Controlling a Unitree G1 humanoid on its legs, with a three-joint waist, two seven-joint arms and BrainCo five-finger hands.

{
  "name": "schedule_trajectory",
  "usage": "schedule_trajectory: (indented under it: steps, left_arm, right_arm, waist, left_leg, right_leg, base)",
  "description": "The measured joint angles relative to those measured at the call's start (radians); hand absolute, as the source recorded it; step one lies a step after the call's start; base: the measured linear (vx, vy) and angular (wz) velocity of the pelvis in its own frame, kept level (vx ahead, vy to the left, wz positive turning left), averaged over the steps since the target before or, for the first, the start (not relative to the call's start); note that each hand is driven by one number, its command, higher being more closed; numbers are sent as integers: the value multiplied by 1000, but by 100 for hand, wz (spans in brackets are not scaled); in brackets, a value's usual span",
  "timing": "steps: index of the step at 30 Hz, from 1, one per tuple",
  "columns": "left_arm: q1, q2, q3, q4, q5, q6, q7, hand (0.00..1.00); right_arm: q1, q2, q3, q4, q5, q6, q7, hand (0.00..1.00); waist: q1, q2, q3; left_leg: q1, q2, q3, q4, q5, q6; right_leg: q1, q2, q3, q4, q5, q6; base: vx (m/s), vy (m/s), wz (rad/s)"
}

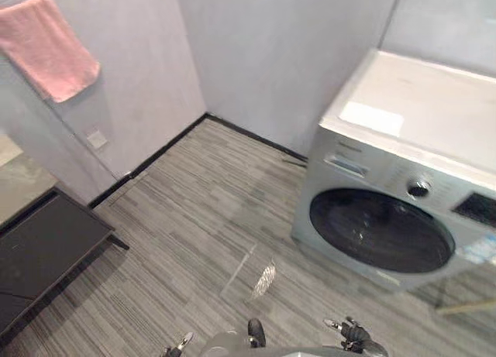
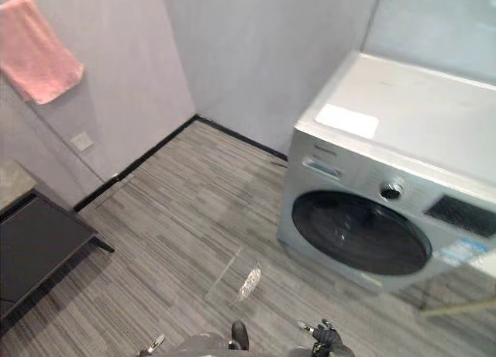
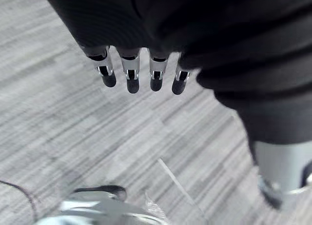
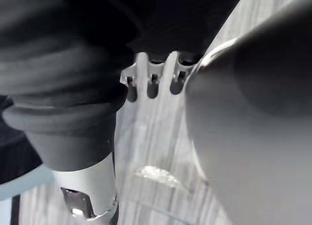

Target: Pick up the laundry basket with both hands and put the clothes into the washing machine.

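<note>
The left hand (image 3: 130,74) is hanging closest to the lens, over the grey striped floor (image 1: 201,217), with its fingers straight and spread, holding nothing. In the head views, a pink towel (image 1: 48,47) is hanging on the left wall above a dark low cabinet (image 1: 46,248), with a wall socket (image 1: 97,139) just beside them. A clear, glinting sheet (image 1: 263,279) is lying on the mid floor. The washing machine (image 1: 364,152) is standing at the right with its round door (image 1: 380,229) closed. It is carrying a white label (image 1: 372,118) on top and a sticker (image 1: 480,250) on the front, both too small to read. The right hand (image 4: 146,81) is showing straight, empty fingers in its wrist view.
</note>
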Motion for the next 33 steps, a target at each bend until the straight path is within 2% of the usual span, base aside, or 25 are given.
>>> schedule_trajectory:
  steps: [1, 2, 3, 4, 5, 6, 7, 9, 10, 11, 12, 13, 14, 15, 16, 19, 20, 22, 24, 26, 28, 30, 31, 33]
  left_arm:
    - [-4, 1, -10, -29, -1, -4, 2, 0]
    - [-18, 3, -30, -59, -1, -12, 8, 0]
    - [-26, 1, -39, -71, -1, -19, 15, 0]
    - [-45, -17, -45, -91, -1, -25, 19, 0]
    - [-58, -31, -45, -96, -1, -26, 19, 0]
    - [-83, -68, -45, -99, -3, -28, 18, 0]
    - [-85, -82, -45, -98, -3, -28, 17, 0]
    - [-84, -107, -45, -97, 1, -36, 13, 0]
    - [-83, -107, -43, -96, 3, -37, 13, 0]
    - [-83, -103, -35, -94, 10, -37, 13, 0]
    - [-82, -101, -29, -93, 16, -36, 13, 0]
    - [-82, -87, -7, -92, 20, -37, 13, 0]
    - [-92, -86, 20, -64, 23, -34, 13, 0]
    - [-91, -95, 35, -47, 30, -32, 13, 0]
    - [-88, -113, 55, -41, 31, -28, 14, 0]
    - [-83, -118, 85, -3, 31, -23, 15, 0]
    - [-84, -113, 87, 13, 31, -23, 15, 0]
    - [-82, -100, 87, 19, 30, -23, 15, 0]
    - [-78, -87, 92, 21, 29, -23, 16, 0]
    - [-74, -70, 93, 21, 27, -23, 17, 0]
    - [-70, -59, 90, 21, 28, -23, 19, 0]
    - [-72, -57, 78, 27, 28, -23, 20, 0]
    - [-70, -56, 79, 26, 28, -24, 22, 0]
    - [-65, -42, 52, 33, 45, -23, 22, 0]
  right_arm:
    - [6, 1, 5, 0, 0, -3, 6, 0]
    - [17, 6, 4, -2, 1, -3, 7, 0]
    - [19, 9, -1, -10, 4, -2, 6, 0]
    - [30, 11, -6, -46, 3, -5, 6, 0]
    - [38, 13, -14, -69, 3, -6, 5, 0]
    - [69, 14, -15, -111, 6, -10, 4, 0]
    - [75, 14, -14, -116, 7, -11, 4, 0]
    - [68, 19, -7, -112, 9, -9, 2, 0]
    - [65, 23, -2, -110, 10, -7, 2, 0]
    - [64, 37, 14, -111, 12, -7, 2, 0]
    - [64, 43, 18, -111, 12, -6, 3, 0]
    - [71, 56, 33, -109, 12, -1, 3, 0]
    - [69, 57, 30, -106, 11, 6, 4, 0]
    - [70, 47, 18, -106, 13, 9, 2, 0]
    - [70, 35, -5, -102, 13, 11, 1, 0]
    - [56, 23, -31, -81, 12, 14, 3, 0]
    - [48, 24, -57, -60, 13, 16, 3, 0]
    - [42, 33, -80, -38, 16, 13, 2, 0]
    - [39, 39, -84, -24, 18, 12, 3, 0]
    - [32, 49, -98, -13, 18, 8, 3, 0]
    - [21, 52, -120, 13, 21, 8, 1, 0]
    - [18, 49, -123, 19, 22, 5, -2, 0]
    - [14, 50, -117, 23, 22, 6, -3, 0]
    - [5, 41, -92, 28, 24, 4, -7, 0]
  waist:
    - [-3, -15, -2]
    - [-14, -27, -2]
    - [-16, -29, -3]
    - [-27, -31, -1]
    - [-24, -28, 1]
    - [-29, -19, 7]
    - [-28, -18, 7]
    - [-23, -12, 6]
    - [-22, -14, 6]
    - [-21, -20, 3]
    - [-21, -28, -1]
    - [-20, -69, -20]
    - [-21, -55, -31]
    - [-24, -29, -38]
    - [-21, -5, -45]
    - [-27, 27, -51]
    - [-24, 30, -49]
    - [-25, 31, -47]
    - [-24, 8, -35]
    - [-23, 6, -28]
    - [-24, -6, -21]
    - [-25, -7, -19]
    - [-17, -12, -21]
    - [-26, -16, -27]
  left_leg:
    - [30, -10, -42, -6, 0, 11]
    - [58, -20, -107, -7, -1, 15]
    - [66, -25, -148, -2, -1, 17]
    - [75, -32, -227, 4, -3, 19]
    - [80, -33, -264, 11, -6, 24]
    - [97, -31, -358, 39, -23, 28]
    - [104, -32, -394, 51, -34, 27]
    - [107, -27, -528, 120, -105, 2]
    - [111, -27, -560, 135, -121, -7]
    - [109, -27, -621, 177, -155, -36]
    - [106, -28, -646, 196, -173, -49]
    - [98, -46, -690, 219, -203, -79]
    - [97, -9, -720, 233, -227, -103]
    - [89, 37, -687, 224, -230, -110]
    - [102, 97, -661, 179, -221, -134]
    - [124, 184, -654, 82, -178, -205]
    - [125, 211, -657, 77, -166, -224]
    - [120, 230, -660, 105, -149, -249]
    - [84, 230, -646, 169, -137, -262]
    - [36, 233, -572, 227, -123, -283]
    - [26, 254, -422, 198, -97, -260]
    - [45, 277, -199, 93, -63, -238]
    - [57, 269, -180, 58, -36, -227]
    - [110, 221, -173, -109, 55, -212]
  right_leg:
    - [-26, 18, 22, 62, -24, -9]
    - [-63, 38, 21, 94, -54, -54]
    - [-87, 47, 18, 94, -68, -75]
    - [-142, 59, 29, 70, -89, -105]
    - [-163, 69, 44, 39, -97, -118]
    - [-176, 97, 108, -95, -108, -138]
    - [-175, 117, 147, -162, -108, -138]
    - [-134, 174, 365, -443, -94, -135]
    - [-120, 176, 394, -505, -86, -128]
    - [-93, 172, 413, -588, -62, -123]
    - [-82, 165, 408, -613, -44, -123]
    - [-60, 132, 373, -656, 10, -130]
    - [-52, 147, 311, -642, 10, -52]
    - [-44, 169, 268, -652, 1, -69]
    - [-43, 201, 233, -656, -3, -84]
    - [-35, 249, 171, -661, -17, -129]
    - [-14, 268, 143, -677, -16, -145]
    - [32, 282, 99, -710, -16, -162]
    - [73, 283, 56, -741, -16, -174]
    - [108, 277, 8, -771, -10, -183]
    - [127, 256, -38, -790, -8, -182]
    - [137, 229, -84, -816, 4, -167]
    - [136, 216, -86, -822, 8, -160]
    - [147, 191, -88, -893, 49, -138]
  base:
    - [322, -34, 155]
    - [247, -60, 140]
    - [290, -108, 177]
    - [220, -111, 153]
    - [321, -190, 230]
    - [260, -176, 187]
    - [276, -249, 222]
    - [185, -289, 175]
    - [220, -364, 159]
    - [206, -332, 119]
    - [291, -460, 143]
    - [370, -611, 124]
    - [355, -598, 128]
    - [307, -561, 98]
    - [159, -328, 59]
    - [153, -380, 45]
    - [108, -277, 45]
    - [85, -219, 60]
    - [41, -161, 72]
    - [-8, -88, 78]
    - [-31, -20, 77]
    - [-58, 58, 71]
    - [-58, 76, 30]
    - [-41, 89, 9]
